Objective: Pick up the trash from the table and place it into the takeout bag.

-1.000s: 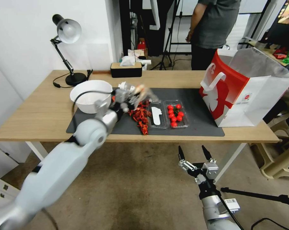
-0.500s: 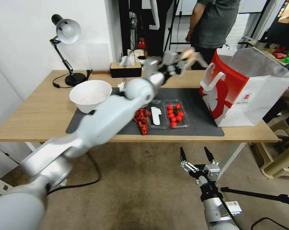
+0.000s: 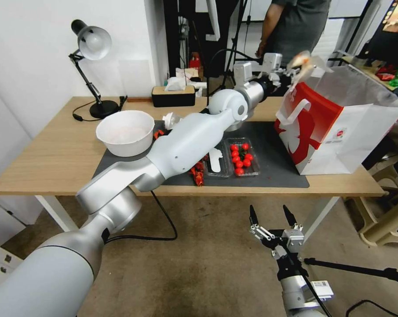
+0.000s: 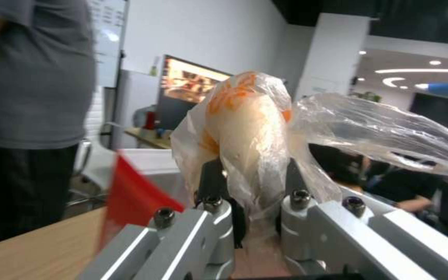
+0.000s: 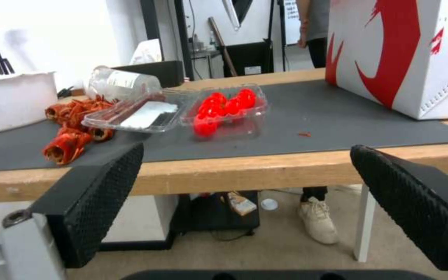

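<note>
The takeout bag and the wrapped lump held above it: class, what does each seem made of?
The boxy red-and-white takeout bag looks like stiff paper with sharp creases, and its inside has a silvery, foil-like sheen. The beige lump in a clear bag, held by the left gripper, is wrapped in thin, crinkled, see-through plastic film.

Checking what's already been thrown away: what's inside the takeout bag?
Inside the takeout bag the visible part is silvery lining, with no trash in sight; its floor is hidden by the walls. The left gripper holds the bagged lump at the rim.
</note>
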